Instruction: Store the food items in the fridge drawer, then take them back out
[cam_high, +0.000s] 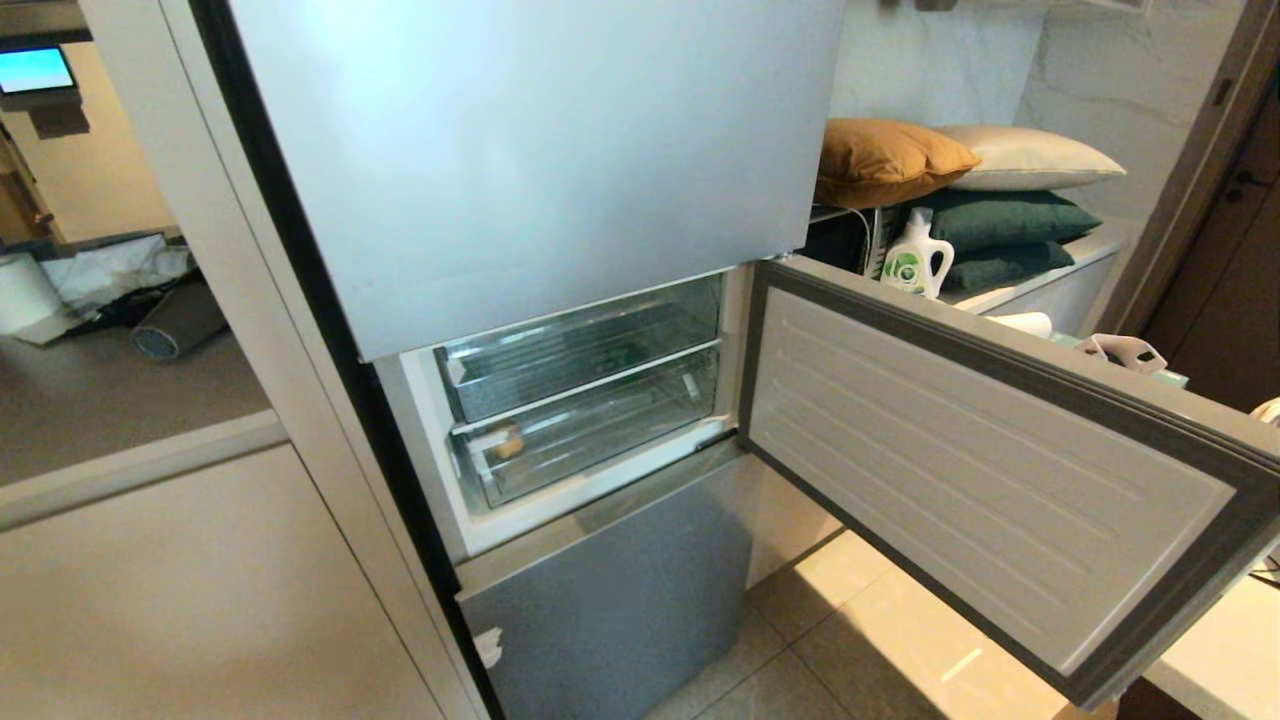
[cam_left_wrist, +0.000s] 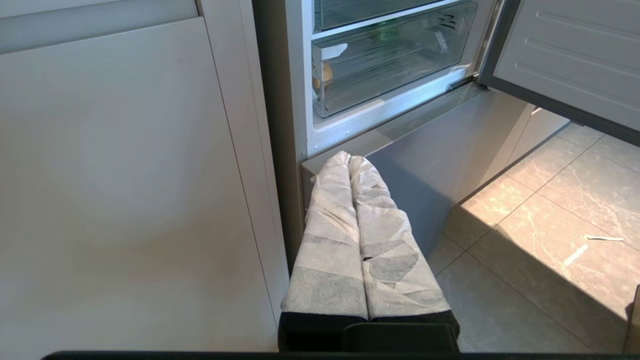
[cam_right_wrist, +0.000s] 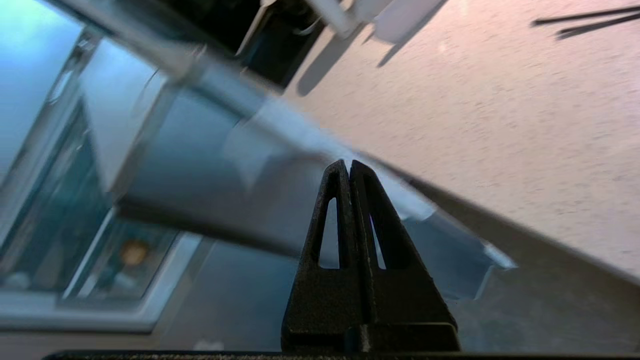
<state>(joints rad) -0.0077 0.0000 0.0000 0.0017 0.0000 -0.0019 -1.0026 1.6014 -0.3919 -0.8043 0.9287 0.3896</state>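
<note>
The fridge's middle door (cam_high: 990, 470) hangs wide open to the right, and two see-through drawers sit pushed in behind it. The lower fridge drawer (cam_high: 590, 430) holds a tan-brown potato-like lump (cam_high: 511, 443) at its left front corner, pressed up near the clear wall. Something dark and greenish shows faintly through the upper drawer (cam_high: 585, 345), perhaps the bell pepper, though I cannot tell for sure.

The left gripper (cam_left_wrist: 350, 159), its fingers wrapped in pale cloth, points at the silver bottom panel just below the open compartment, jaws pressed together on nothing. The right gripper (cam_right_wrist: 346, 164) is over near the edge of the open door, beside the pale worktop (cam_right_wrist: 500, 100); its black jaws are likewise closed and empty.

The drawer looks like light, stiff, brittle plastic with a slick front. I'd say the front lip is the place to hook or pinch it, near the middle, so it slides straight on its rails rather than racking. The lump looks firm, fairly light and matt enough to grip; it should take a pinch across its widest part from above, once the drawer is out far enough to clear the shelf over it.
</note>
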